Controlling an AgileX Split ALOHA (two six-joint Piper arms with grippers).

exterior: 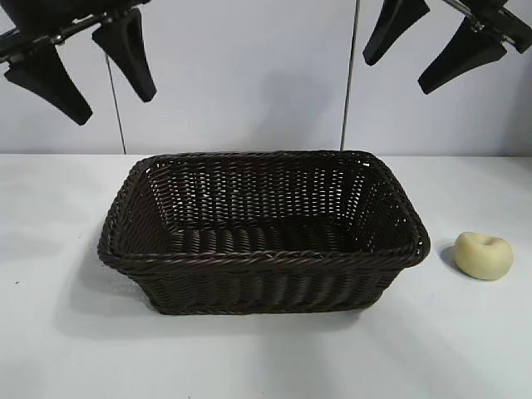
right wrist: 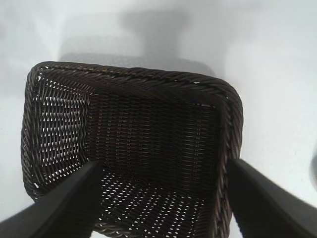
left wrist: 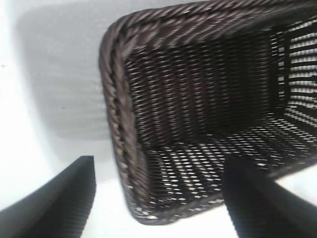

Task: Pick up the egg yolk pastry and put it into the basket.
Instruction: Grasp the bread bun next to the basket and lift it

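Exterior view: the egg yolk pastry (exterior: 483, 255) sits on the white table (exterior: 66, 332), just right of the basket (exterior: 263, 258) and not touching it. It's small, pale yellow, smooth and rounded, with a dimple on top. The left gripper (exterior: 83, 62) and right gripper (exterior: 436, 41) both hang high up, fingers spread, holding nothing.

Left wrist view: fingers (left wrist: 54, 203) apart over the basket's (left wrist: 116, 99) corner.

Right wrist view: fingers (right wrist: 64, 206) wide above the empty basket (right wrist: 129, 77); pastry just visible at the right edge.
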